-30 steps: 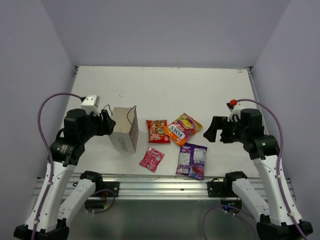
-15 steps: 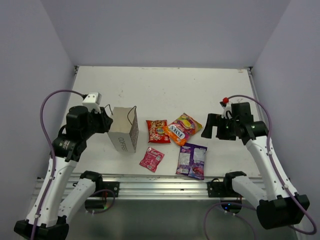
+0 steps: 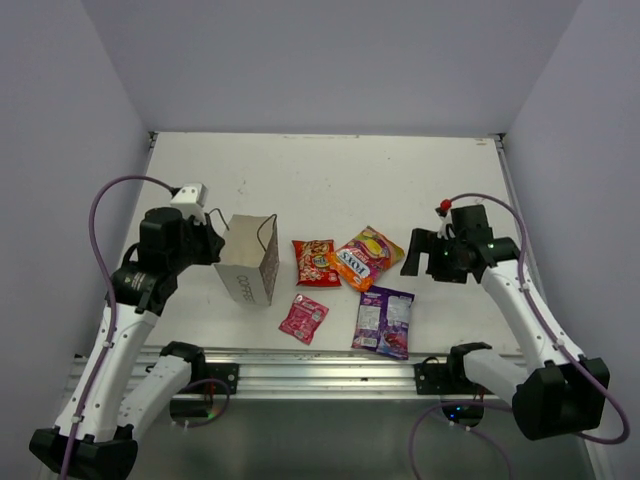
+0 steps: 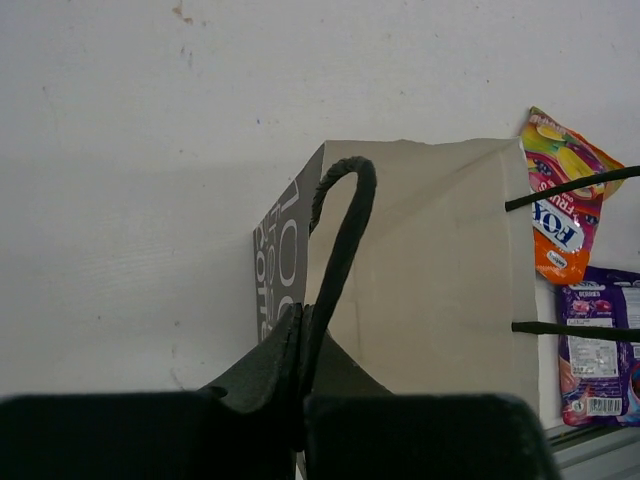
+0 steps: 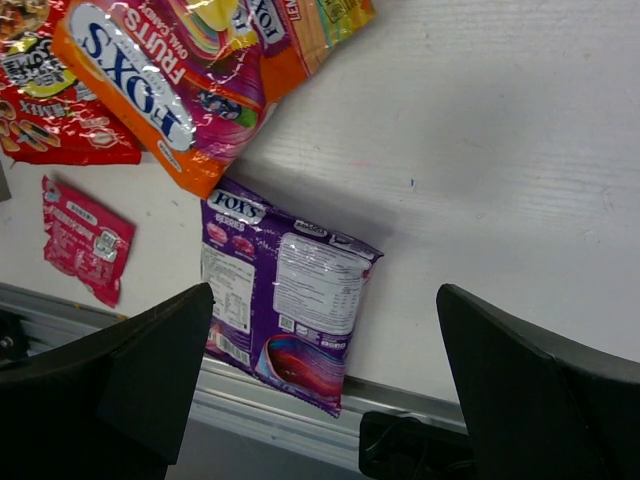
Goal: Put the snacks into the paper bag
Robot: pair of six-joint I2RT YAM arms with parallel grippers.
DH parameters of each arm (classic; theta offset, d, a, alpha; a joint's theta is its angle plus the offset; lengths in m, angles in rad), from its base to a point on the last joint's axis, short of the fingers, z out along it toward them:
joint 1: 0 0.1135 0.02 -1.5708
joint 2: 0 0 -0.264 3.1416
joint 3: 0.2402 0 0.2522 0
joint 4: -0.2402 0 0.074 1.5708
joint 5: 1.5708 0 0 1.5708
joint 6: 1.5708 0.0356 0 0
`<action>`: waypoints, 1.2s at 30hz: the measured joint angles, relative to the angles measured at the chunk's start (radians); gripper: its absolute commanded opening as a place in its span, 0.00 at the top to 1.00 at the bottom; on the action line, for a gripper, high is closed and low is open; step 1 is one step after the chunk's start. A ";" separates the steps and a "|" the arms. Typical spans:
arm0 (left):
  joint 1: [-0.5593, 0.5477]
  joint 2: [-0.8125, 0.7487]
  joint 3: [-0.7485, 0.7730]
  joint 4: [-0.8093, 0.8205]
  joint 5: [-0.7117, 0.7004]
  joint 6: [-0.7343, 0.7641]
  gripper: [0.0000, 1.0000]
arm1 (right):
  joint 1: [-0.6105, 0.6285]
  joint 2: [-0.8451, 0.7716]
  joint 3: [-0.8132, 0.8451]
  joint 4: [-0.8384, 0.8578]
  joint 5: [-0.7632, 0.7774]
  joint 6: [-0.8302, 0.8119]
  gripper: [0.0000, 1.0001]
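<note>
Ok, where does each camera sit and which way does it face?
Top external: above and behind the arms, looking down on the table; both arms show.
Left wrist: on that wrist, facing the paper bag; left tool shut on its handle.
Right wrist: on that wrist, looking down at the purple packet; right tool open.
Shared: all three show the purple packet.

Two jointed arms (image 3: 115, 350): white lower links, black upper housings, looping purple cables (image 3: 97, 215); black left gripper (image 3: 217, 245), black right gripper (image 3: 411, 262).
</note>
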 measured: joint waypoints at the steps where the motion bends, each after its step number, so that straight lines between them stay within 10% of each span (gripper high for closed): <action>1: -0.001 0.000 0.000 0.000 0.000 0.000 1.00 | 0.000 0.015 -0.009 0.008 0.005 0.003 0.01; 28: -0.012 0.003 0.010 -0.031 0.001 0.000 1.00 | 0.072 0.678 0.218 0.443 0.074 -0.021 0.01; 36: -0.012 0.035 0.029 -0.035 -0.013 0.001 1.00 | 0.141 0.694 0.214 0.445 0.051 -0.039 0.31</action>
